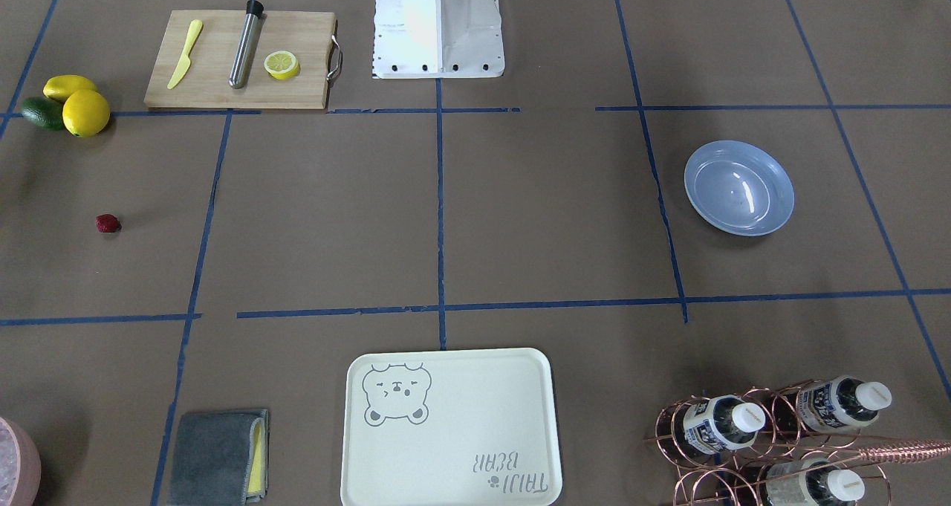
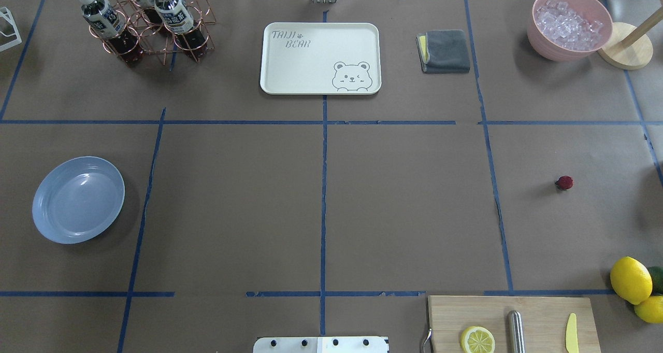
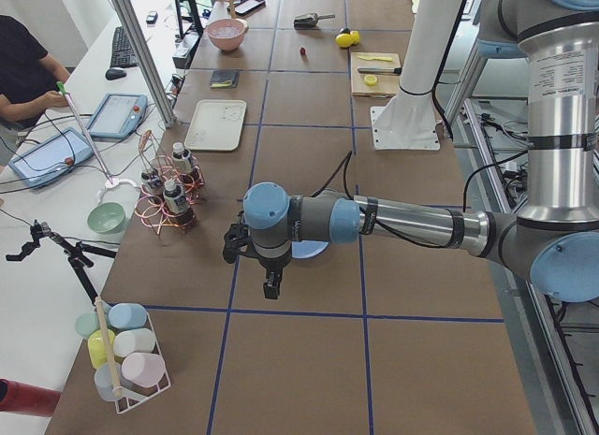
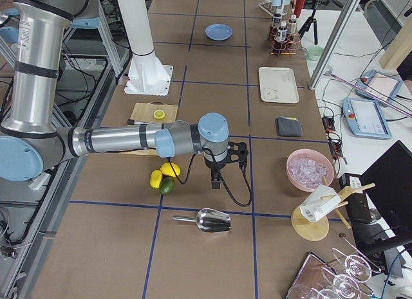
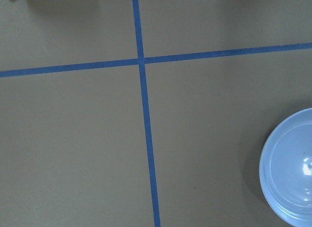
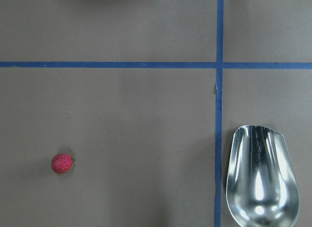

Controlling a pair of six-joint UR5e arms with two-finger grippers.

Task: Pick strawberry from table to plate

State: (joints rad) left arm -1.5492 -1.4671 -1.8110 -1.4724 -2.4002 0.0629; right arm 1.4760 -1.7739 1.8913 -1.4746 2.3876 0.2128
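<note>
Brown paper with a blue tape grid is covering the wide table, and the tiny dark-red strawberry is lying alone in an open square at its right, well apart from the round glossy light-blue plate far left. Both arms are hanging beyond the overhead view's edges (showing only from the sides), so I cannot tell whether the left gripper or right gripper is gaping, though neither is gripping anything.

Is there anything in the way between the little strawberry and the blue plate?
Nothing visible. Between the strawberry and the plate lies only bare table with tape lines. The tray and cutting board sit off to either side.
</note>
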